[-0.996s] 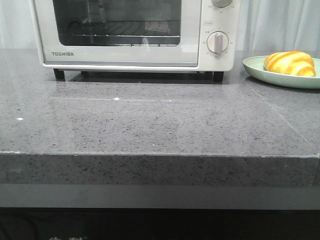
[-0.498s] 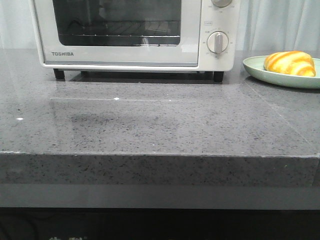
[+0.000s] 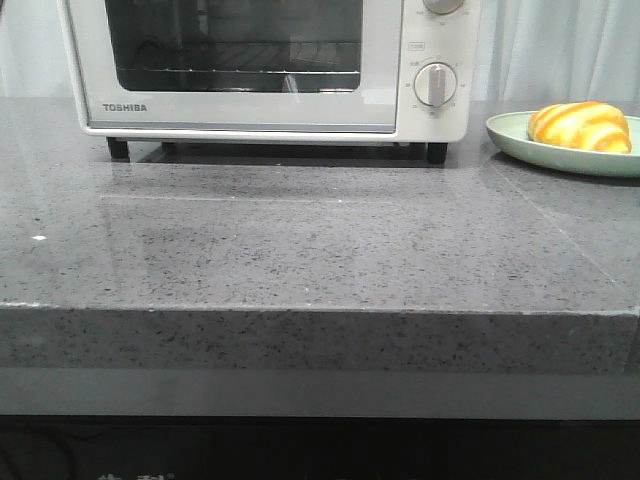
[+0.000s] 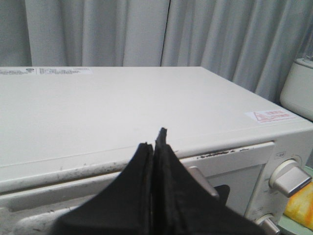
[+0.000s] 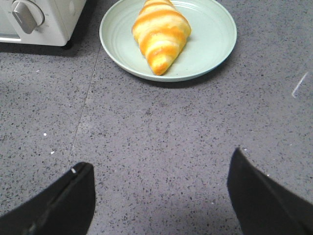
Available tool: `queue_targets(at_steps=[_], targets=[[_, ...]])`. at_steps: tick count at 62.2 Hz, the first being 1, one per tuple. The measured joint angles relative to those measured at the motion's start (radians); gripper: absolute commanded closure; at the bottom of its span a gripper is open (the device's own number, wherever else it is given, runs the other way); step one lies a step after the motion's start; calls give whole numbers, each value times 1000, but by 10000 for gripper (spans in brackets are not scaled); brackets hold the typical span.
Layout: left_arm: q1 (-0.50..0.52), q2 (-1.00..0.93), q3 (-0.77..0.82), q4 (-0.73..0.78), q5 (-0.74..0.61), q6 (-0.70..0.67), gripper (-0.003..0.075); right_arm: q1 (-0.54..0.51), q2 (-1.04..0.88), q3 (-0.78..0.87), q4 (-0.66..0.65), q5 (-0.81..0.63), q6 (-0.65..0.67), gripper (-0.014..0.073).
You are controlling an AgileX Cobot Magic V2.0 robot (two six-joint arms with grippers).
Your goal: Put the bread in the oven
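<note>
Two grippers: left (image 4: 155,147) clenched above oven (image 4: 122,112), right (image 5: 161,191) spread wide near bread (image 5: 160,34) on plate (image 5: 210,44).

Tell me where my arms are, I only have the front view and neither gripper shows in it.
Observer: The left gripper is shut, fingers pressed together with nothing between them, poised over the front top edge of the oven.
Operator: And the right one?
Observer: The right gripper is open above bare countertop, pointed toward the plate.
Operator: How does the bread lie on that plate?
Observer: The bread lies across the plate's middle, one tapered tip pointing toward the right gripper.
Operator: Anything beside the oven I can't see?
Observer: The left wrist view shows part of a rounded white object past the oven's knob side; I can't tell what it is.
</note>
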Motion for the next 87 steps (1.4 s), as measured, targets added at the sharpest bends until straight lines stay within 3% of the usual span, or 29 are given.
queue_targets(at_steps=[12, 21, 33, 51, 76, 87], targets=[[0, 37, -10, 0, -2, 0, 738, 0, 0, 0, 0, 0, 0, 21], [-8, 27, -17, 0, 67, 0, 738, 0, 0, 0, 0, 0, 0, 21], [-25, -52, -19, 0, 278, 0, 738, 0, 0, 0, 0, 1, 0, 21], [-35, -253, -13, 0, 715, 0, 738, 0, 0, 0, 0, 1, 0, 21], [-35, -592, -13, 129, 1059, 0, 738, 0, 11, -11, 0, 1, 2, 21], [-29, -665, 10, 187, 1151, -39, 738, 0, 133, -122, 0, 29, 20, 21]])
